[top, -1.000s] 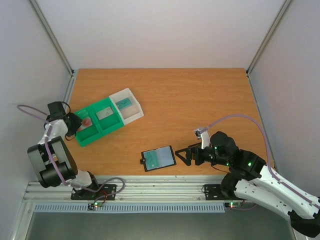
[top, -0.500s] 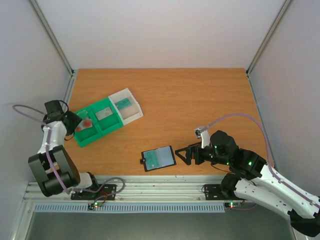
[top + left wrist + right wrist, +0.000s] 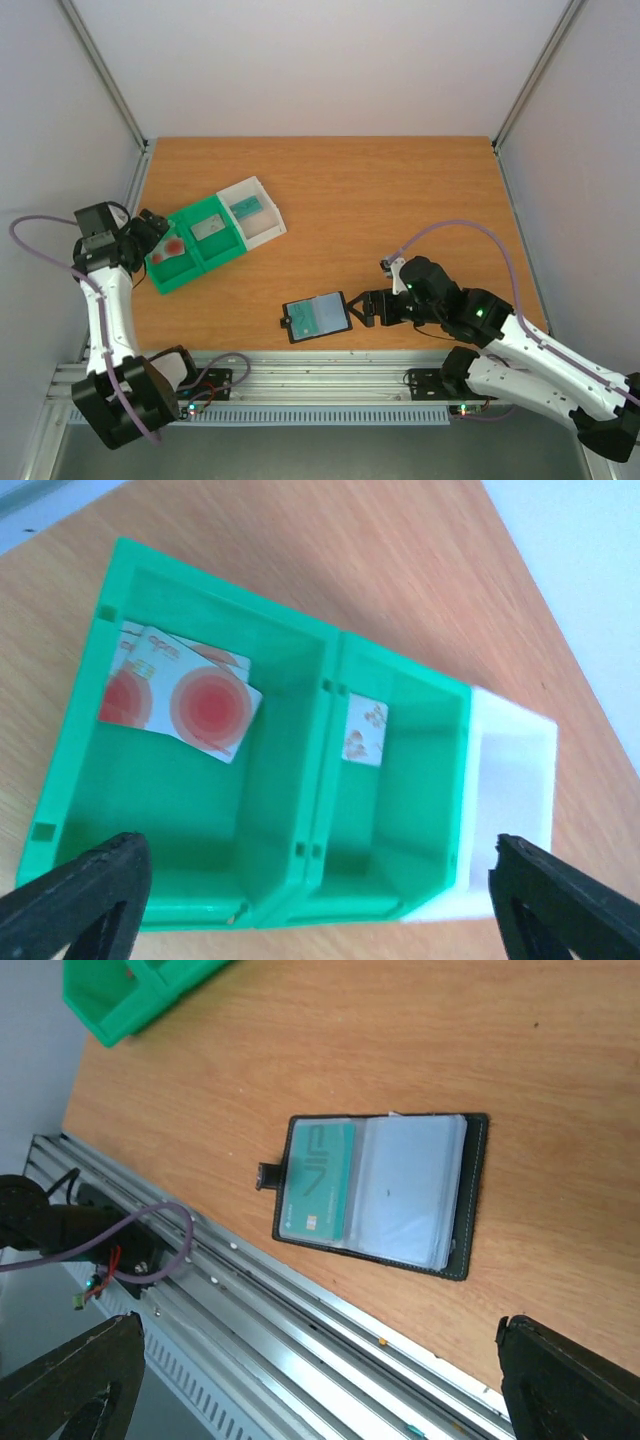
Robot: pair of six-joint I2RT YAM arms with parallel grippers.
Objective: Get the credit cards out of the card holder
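In the green-and-white tray (image 3: 318,810) lie several cards (image 3: 205,705).

Below my right jaws, the teal card (image 3: 318,1182) in the open card holder (image 3: 467,1200) carries big letters that look like VIP; print on the red-circled cards (image 3: 205,705) under my left jaws is unreadable

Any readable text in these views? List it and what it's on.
"VIP": teal card in the open card holder; its small print is too small to read.
Red-circle cards in the green tray: print blurred, unreadable.
Grey card, middle compartment: reddish marks, unreadable.
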